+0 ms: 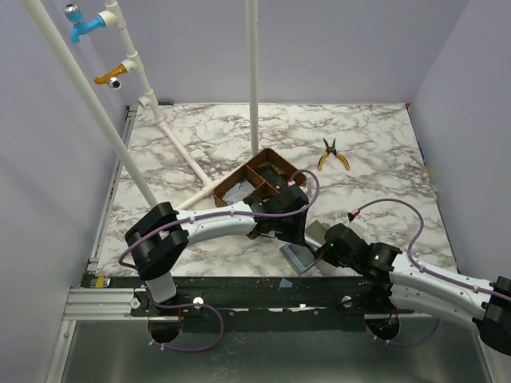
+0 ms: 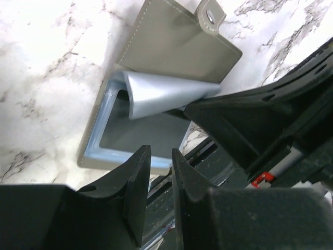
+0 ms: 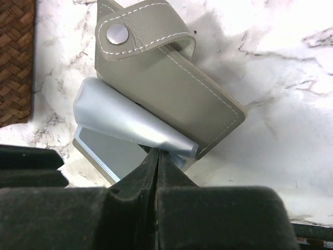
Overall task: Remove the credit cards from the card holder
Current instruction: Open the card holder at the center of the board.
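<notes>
Scanning from the counter's left edge: a white plastic pipe frame (image 1: 172, 144) slants across the marble-patterned counter (image 1: 383, 136). The left arm reaches from the near-left corner toward the centre.

Mid-counter stands a brown wooden three-compartment tray (image 1: 275, 165). Whitish flat pieces (image 1: 233, 191) lie in its left compartment. They may be cards, but they are too small to tell.

Left hand (image 2: 159, 156): jaws a narrow slit apart, nothing between them. The tips hover just short of the holder's near rim.

A small flat grey leather card holder (image 2: 177, 47) lies open at the counter's near edge, right of centre, between the two hands. Its snap strap is at the far end. The long axis runs away from the left fingertips, up and to the right in the left wrist view. The pale blue-grey pocket half is the half nearest that hand.

The silvery inner leaf (image 3: 119, 117) is curled upward, its corner pinched in the right hand (image 3: 157, 156), jaws closed tight on it. Under the leaf is a pale grey flat panel (image 3: 112, 151): credit card or lining, cannot tell.

Judgement: the left hand is free and nearer the open pocket, while the right is busy holding the leaf up. The next reach looks like the left's, straight ahead along the long axis and under the leaf, jaws lined up on a card's thin edge.

Yellow-handled pliers (image 1: 334, 156) lie toward the far-right corner, well apart.
</notes>
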Robot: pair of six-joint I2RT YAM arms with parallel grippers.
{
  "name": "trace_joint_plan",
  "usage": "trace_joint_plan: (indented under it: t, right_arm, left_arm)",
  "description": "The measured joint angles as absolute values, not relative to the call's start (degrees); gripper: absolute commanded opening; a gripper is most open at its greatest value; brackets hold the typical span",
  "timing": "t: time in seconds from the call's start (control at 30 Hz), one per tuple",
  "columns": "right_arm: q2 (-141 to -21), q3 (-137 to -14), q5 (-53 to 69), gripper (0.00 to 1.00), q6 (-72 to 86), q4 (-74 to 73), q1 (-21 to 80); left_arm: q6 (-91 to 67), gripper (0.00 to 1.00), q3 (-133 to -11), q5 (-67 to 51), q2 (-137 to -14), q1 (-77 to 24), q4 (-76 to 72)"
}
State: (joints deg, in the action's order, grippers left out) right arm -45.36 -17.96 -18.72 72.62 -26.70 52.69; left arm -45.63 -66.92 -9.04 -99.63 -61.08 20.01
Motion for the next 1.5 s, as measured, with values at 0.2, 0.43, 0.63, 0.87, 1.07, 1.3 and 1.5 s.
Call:
trace_joint_plan:
  t: [0.2,0.43,0.63,0.87,1.07,1.3,1.5]
  right_arm:
    - [-46.2,-19.0,-20.6,0.27,72.3,-26.3,52.7]
    - [-50.9,-20.3,-21.6,0.44,70.9,-25.0,52.7]
    - [-52.8,-22.3,-22.5,0.57,69.1,-23.9,52.7]
    - [-55.8,-23.3,-22.9,0.66,67.9,-22.8,52.7]
    - [-57.7,-23.4,-22.4,0.66,67.9,-21.9,52.7]
    - [-57.4,-23.4,-18.0,0.68,70.7,-20.6,53.9]
    - [-58.9,-23.4,-14.1,0.68,73.8,-16.6,56.6]
  left_arm:
    - [-45.7,0.22,-62.7,-8.1,-95.7,-61.1,19.9]
    - [-46.6,0.2,-58.2,-8.0,-95.4,-61.1,19.8]
    - [-47.0,0.18,-57.7,-8.0,-95.3,-61.1,19.5]
    - [-47.9,0.16,-56.5,-8.0,-95.2,-61.1,18.9]
    - [-48.2,0.12,-55.2,-8.0,-94.8,-60.7,18.4]
    - [-48.7,0.11,-53.3,-8.0,-93.6,-60.1,17.8]
    - [-49.0,0.11,-51.7,-8.0,-92.2,-59.6,17.6]
